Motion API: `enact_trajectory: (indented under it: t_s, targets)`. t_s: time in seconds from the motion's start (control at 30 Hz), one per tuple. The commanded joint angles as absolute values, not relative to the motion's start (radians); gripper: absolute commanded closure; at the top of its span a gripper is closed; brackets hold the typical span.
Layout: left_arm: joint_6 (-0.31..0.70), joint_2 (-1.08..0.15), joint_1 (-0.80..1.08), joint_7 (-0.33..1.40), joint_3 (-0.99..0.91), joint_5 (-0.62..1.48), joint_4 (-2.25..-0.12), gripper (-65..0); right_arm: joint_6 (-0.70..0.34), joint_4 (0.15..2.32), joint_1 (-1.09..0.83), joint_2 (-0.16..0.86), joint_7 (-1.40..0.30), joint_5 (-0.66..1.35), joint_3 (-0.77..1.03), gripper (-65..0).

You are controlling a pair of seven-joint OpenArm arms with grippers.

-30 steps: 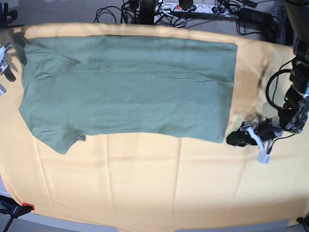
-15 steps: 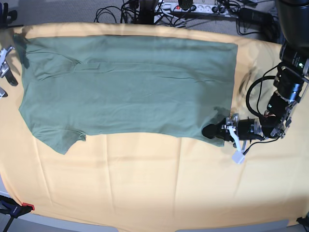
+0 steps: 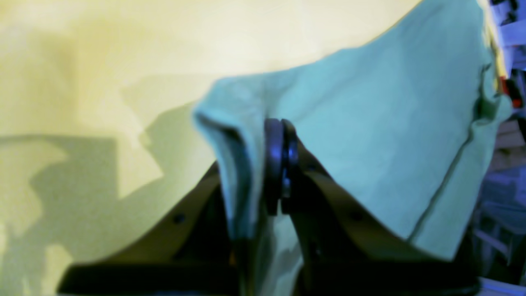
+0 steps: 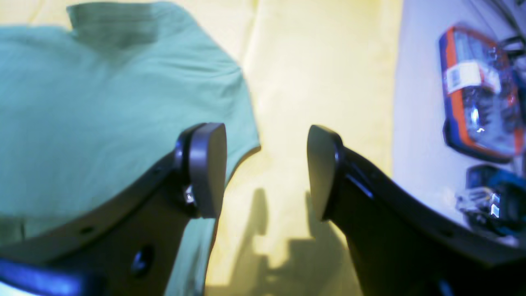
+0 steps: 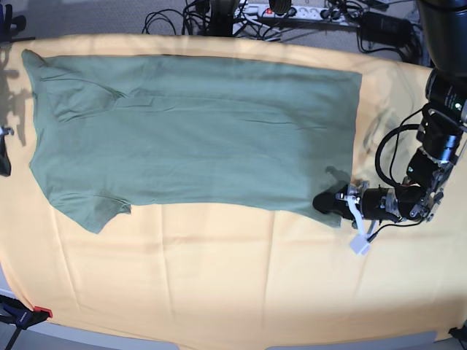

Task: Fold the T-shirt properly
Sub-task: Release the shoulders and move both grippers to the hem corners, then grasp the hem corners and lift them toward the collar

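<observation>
The sage-green T-shirt point(image 5: 197, 131) lies on the yellow-orange cloth point(image 5: 219, 277) with its far side folded in, collar end to the left and hem to the right. My left gripper point(image 5: 326, 203) is at the hem's near right corner. In the left wrist view it point(image 3: 282, 128) is shut on a raised fold of the T-shirt point(image 3: 370, 123). My right gripper point(image 5: 3, 160) barely shows at the left edge, beside the shirt's left end. In the right wrist view it point(image 4: 267, 164) is open and empty over the cloth, just off the T-shirt point(image 4: 102, 102) edge.
A power strip and cables point(image 5: 284, 11) lie beyond the table's far edge. A red clamp point(image 5: 40, 312) holds the cloth at the near left corner. An orange-and-black object point(image 4: 481, 94) lies off the table past the right gripper.
My left gripper moved left onto the hem's near right corner and shut on it. My right gripper drew away down and left, uncovering the shirt's far left corner.
</observation>
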State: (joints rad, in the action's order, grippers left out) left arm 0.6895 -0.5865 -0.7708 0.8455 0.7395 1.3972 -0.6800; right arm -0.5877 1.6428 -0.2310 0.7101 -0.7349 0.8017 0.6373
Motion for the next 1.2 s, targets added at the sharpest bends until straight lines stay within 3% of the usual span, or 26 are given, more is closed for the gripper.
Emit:
enact_trajectory:
  t_s: [0.0, 0.2, 0.33, 0.6, 1.03, 1.1, 1.17]
  targets:
    - [0.698, -0.601, -0.803, 0.819, 0.731, 1.396, -0.689, 0.0, -0.588, 1.616, -0.183, 0.737, -0.707, 0.816, 0.624, -33.5]
    - [0.698, -0.601, -0.803, 0.794, 0.731, 1.335, -0.689, 0.0, -0.602, 1.351, 0.068, 0.731, -0.709, 0.814, 0.423, -33.5]
    - [0.698, -0.601, -0.803, 0.793, 0.731, 1.335, -0.689, 0.0, -0.556, 1.142, 0.242, 0.720, -0.739, 0.811, 0.296, -33.5]
    - [0.698, -0.601, -0.794, 0.793, 0.731, 1.335, -0.689, 0.0, -0.619, 0.760, 0.496, 0.663, -0.793, 0.812, 0.275, -33.5]
    - [0.698, -0.602, -0.793, 0.794, 0.731, 1.335, -0.689, 0.0, -0.698, 0.678, 0.525, 0.594, -0.937, 0.920, 0.275, -33.3]
    - [0.698, -0.601, -0.793, 0.793, 0.731, 1.336, -0.689, 0.0, -0.698, 0.678, 0.527, 0.596, -0.907, 0.915, 0.275, -30.0]
    - [0.698, -0.601, -0.793, 0.793, 0.731, 1.336, -0.689, 0.0, -0.698, 0.678, 0.526, 0.597, -0.862, 0.896, 0.275, -20.1]
